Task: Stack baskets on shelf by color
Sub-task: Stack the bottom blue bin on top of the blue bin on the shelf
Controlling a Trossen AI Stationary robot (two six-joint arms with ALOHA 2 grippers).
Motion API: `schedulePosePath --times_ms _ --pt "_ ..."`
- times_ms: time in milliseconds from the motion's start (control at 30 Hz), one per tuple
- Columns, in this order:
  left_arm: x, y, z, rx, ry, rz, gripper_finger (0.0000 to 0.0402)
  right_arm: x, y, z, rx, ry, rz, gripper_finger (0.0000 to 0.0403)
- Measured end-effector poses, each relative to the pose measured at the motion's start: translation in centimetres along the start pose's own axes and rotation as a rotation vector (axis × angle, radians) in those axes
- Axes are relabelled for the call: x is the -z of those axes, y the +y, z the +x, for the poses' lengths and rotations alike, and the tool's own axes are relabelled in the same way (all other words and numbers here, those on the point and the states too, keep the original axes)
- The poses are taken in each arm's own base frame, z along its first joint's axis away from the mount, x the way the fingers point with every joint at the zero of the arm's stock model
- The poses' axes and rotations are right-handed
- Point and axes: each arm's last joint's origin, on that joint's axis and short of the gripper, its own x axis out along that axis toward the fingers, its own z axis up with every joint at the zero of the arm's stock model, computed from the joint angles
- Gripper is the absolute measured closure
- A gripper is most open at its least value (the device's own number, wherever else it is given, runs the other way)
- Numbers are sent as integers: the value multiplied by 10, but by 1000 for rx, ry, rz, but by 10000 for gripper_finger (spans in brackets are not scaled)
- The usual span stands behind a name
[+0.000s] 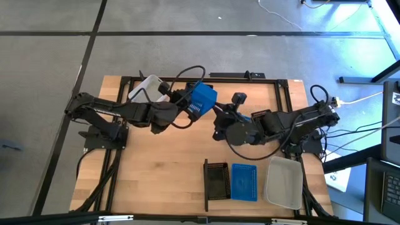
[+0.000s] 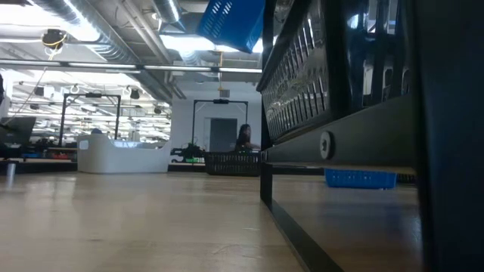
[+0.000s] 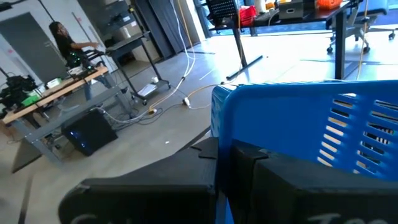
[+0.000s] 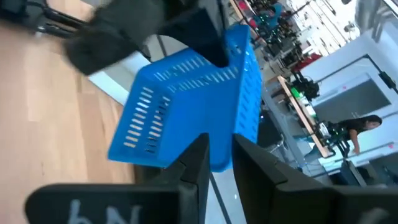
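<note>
The left tool (image 1: 187, 103) pinched and the right tool (image 4: 217, 155) neared the raised blue basket (image 1: 202, 99) above the bench (image 1: 162, 169).

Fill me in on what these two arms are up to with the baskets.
Both arms meet above the table's far middle over one blue basket, held in the air. The left gripper is shut on its wall, and the right gripper nears it with its fingers part open. On the shelf near the front edge lie a black basket, a second blue one and a white one, side by side.
</note>
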Motion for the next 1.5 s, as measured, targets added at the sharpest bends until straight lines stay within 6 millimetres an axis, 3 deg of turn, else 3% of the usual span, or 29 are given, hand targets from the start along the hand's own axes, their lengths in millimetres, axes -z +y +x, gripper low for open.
schedulePosePath --times_ms 467,667,1133,1500 --pt "0 -2 -4 29 -4 5 401 6 -17 30 -47 40 48 335" --pt "0 -2 -4 21 -3 23 397 8 -22 37 -66 49 56 393" --pt "-1 -1 -1 39 -6 14 329 8 -21 39 -90 49 49 398" --pt "-2 -15 -37 109 -34 -27 324 13 -21 40 -90 82 15 400"
